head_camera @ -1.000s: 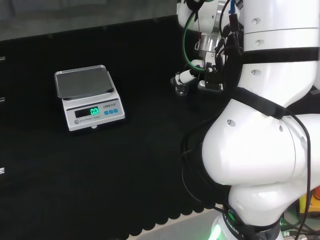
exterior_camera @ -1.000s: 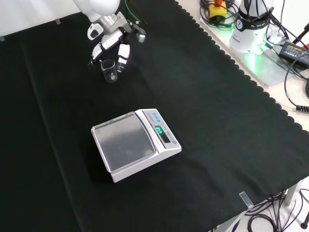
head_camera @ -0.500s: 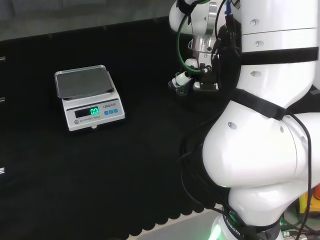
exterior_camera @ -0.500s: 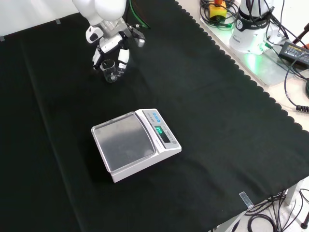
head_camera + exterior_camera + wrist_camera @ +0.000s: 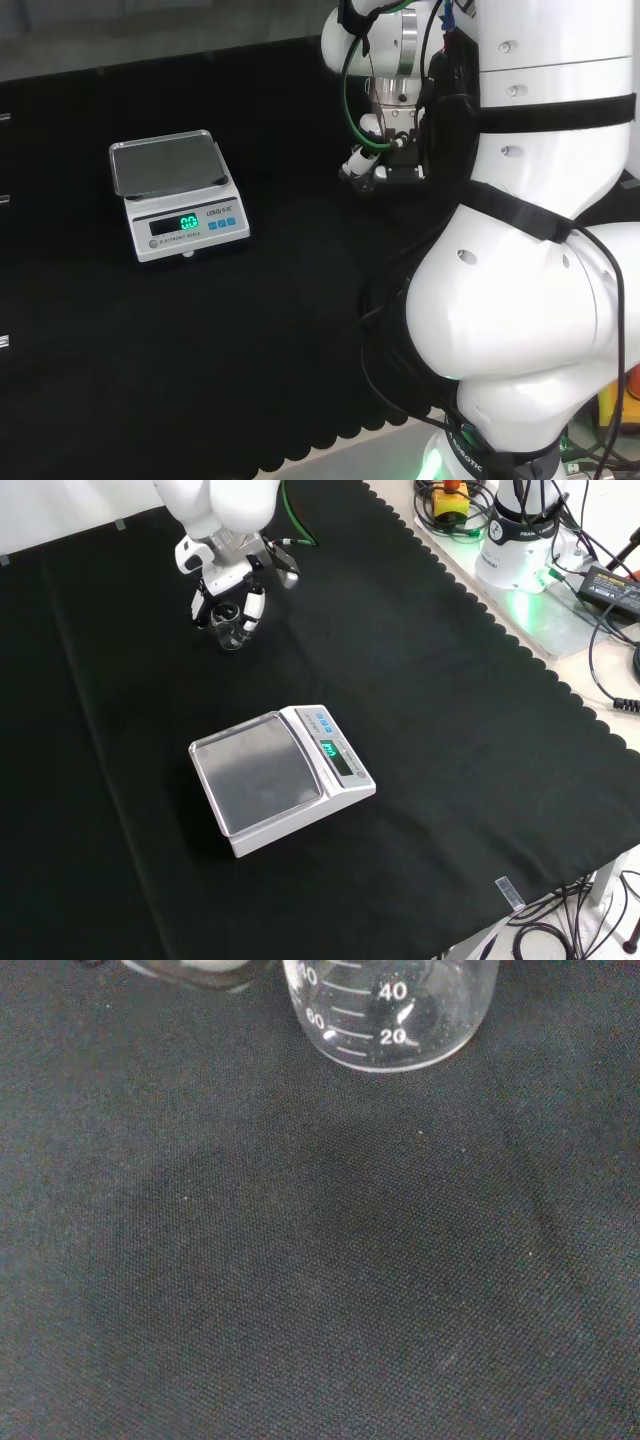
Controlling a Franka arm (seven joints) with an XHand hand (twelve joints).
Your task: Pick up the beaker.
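A small clear glass beaker (image 5: 229,630) with printed graduation marks stands upright on the black cloth at the far side of the front view. The black and white hand (image 5: 228,580) hangs right over it, fingers (image 5: 251,610) pointing down on either side of the glass, close to its wall. Whether they touch it I cannot tell. In the wrist view the beaker's base (image 5: 390,1015) rests flat on the cloth. In the head view the hand (image 5: 358,163) sits left of the arm's white links.
A white digital scale (image 5: 280,775) with a steel pan stands mid-cloth, nearer the front view's camera than the beaker; the head view shows this scale (image 5: 177,195) at the left. Cables and a power unit (image 5: 520,540) lie off the cloth's scalloped edge.
The hand has stayed at about the same height over the beaker and its fingers have drawn in from a wide spread to close beside the glass. The beaker has stayed in place.
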